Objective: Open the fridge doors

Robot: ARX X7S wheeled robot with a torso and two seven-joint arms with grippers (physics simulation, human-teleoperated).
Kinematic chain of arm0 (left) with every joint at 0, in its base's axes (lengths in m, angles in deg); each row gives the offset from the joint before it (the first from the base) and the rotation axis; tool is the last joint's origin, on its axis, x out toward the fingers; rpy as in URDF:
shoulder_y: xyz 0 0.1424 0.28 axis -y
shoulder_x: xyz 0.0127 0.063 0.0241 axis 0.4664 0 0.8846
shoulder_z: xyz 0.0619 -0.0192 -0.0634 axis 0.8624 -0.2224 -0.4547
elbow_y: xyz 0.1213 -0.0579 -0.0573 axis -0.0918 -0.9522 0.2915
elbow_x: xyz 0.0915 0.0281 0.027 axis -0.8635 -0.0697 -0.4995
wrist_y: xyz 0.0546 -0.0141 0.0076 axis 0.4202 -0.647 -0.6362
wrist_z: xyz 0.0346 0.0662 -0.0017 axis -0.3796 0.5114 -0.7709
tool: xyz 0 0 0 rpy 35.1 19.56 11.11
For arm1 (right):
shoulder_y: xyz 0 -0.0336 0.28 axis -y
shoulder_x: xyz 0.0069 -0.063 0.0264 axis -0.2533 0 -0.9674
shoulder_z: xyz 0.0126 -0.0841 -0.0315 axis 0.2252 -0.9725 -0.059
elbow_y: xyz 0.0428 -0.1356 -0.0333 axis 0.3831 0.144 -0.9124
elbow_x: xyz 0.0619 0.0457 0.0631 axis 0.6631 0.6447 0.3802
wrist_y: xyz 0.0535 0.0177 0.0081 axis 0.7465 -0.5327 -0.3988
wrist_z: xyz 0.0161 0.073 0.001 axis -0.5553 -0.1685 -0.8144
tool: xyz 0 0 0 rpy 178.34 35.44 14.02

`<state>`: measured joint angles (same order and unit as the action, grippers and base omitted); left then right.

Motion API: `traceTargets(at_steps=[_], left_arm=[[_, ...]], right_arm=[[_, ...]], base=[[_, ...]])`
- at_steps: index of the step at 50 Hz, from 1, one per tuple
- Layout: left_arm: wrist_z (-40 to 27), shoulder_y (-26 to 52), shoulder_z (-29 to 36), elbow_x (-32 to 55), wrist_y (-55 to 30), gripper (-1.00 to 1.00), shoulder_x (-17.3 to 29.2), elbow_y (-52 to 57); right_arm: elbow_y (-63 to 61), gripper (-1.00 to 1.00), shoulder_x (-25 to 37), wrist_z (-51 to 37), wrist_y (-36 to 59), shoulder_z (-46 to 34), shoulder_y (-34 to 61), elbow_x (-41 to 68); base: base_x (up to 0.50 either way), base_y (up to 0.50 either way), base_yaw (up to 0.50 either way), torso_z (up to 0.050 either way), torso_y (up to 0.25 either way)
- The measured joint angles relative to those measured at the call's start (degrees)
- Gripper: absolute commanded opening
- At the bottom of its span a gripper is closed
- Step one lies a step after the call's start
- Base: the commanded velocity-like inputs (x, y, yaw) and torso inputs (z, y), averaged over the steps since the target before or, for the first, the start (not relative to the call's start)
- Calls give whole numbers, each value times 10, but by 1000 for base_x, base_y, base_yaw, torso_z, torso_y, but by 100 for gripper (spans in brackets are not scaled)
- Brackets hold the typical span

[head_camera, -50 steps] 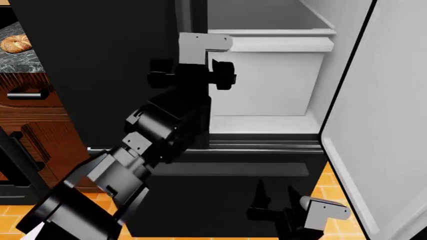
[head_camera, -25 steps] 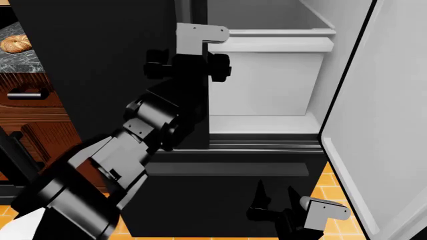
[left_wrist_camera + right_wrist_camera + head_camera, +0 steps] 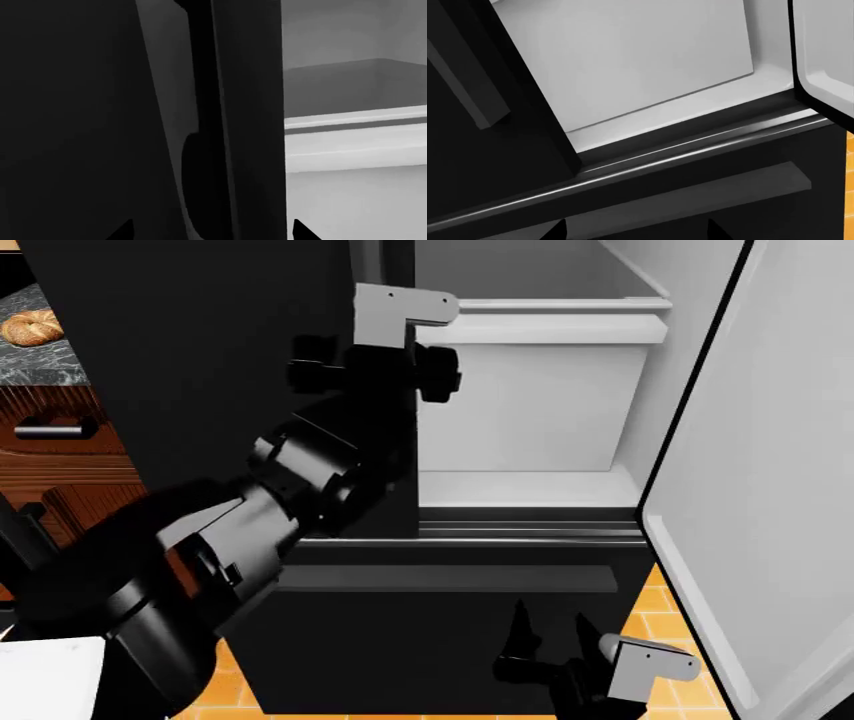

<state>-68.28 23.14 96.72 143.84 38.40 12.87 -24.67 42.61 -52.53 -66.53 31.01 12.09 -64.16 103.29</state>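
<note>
The left fridge door (image 3: 200, 370) is a glossy black panel, and whether it is fully shut or slightly ajar cannot be told. The right fridge door (image 3: 761, 490) is swung open and shows its white inner face. My left gripper (image 3: 378, 368) is raised at the left door's inner edge. In the left wrist view the left gripper (image 3: 211, 231) is open, and the door's grey bar handle (image 3: 167, 100) and dark door edge pass between its spread fingertips (image 3: 300, 231). My right gripper (image 3: 550, 625) hangs low before the drawer, open and holding nothing (image 3: 635, 231).
A white bin (image 3: 534, 400) sits inside the fridge. Below it is a wide black drawer front with a horizontal handle (image 3: 454, 580). Brown wooden cabinets (image 3: 67, 490) and a counter with a bagel (image 3: 30, 328) stand at the left. The floor is orange tile (image 3: 661, 610).
My left arm's elbow and forearm have swung left and a little higher in the head view, while its gripper stays near the door edge. The right arm has not moved.
</note>
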Motion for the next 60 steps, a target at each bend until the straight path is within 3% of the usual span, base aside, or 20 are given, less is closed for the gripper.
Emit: traceTargets(at_steps=[39, 40, 60], left_arm=[[2, 17, 49, 52, 3, 100, 0, -11], [3, 18, 49, 51, 3, -100, 0, -10], [22, 20, 43, 36, 4, -100, 0, -12]], right_arm=[[-6, 100, 1, 0, -2, 2, -2, -1], [-6, 100, 1, 0, -2, 2, -2, -2], [-6, 100, 1, 0, -1, 2, -2, -2]], base=[[0, 0, 0, 0, 0], [0, 0, 0, 0, 0], [1, 0, 0, 0, 0]])
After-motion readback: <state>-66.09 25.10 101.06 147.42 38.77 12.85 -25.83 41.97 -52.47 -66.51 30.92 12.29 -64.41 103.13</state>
